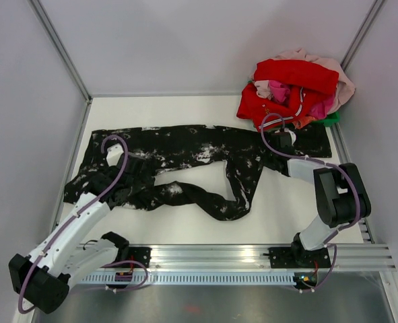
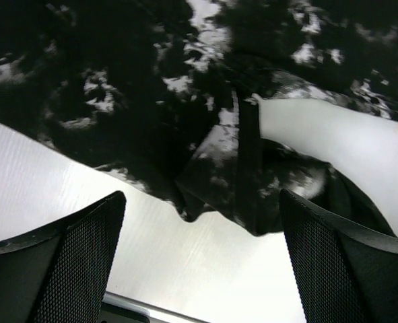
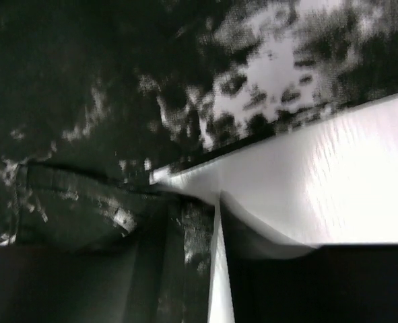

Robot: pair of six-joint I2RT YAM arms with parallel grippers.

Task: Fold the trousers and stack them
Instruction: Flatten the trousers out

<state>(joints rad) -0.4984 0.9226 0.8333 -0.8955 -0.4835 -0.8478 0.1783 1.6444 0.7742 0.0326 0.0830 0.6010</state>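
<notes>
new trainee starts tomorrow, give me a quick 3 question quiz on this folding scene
1. True or false: the left gripper is shut on the trousers.
2. Where does the pile of red and pink clothes lie? A: at the far right corner of the table. B: at the near left corner. C: between the two arm bases.
3. Fill in: the ___ gripper is at the trousers' end nearest that pile.
Key: 1 false, its jaws stand open above the fabric. 2 A. 3 right: the right gripper.
</notes>
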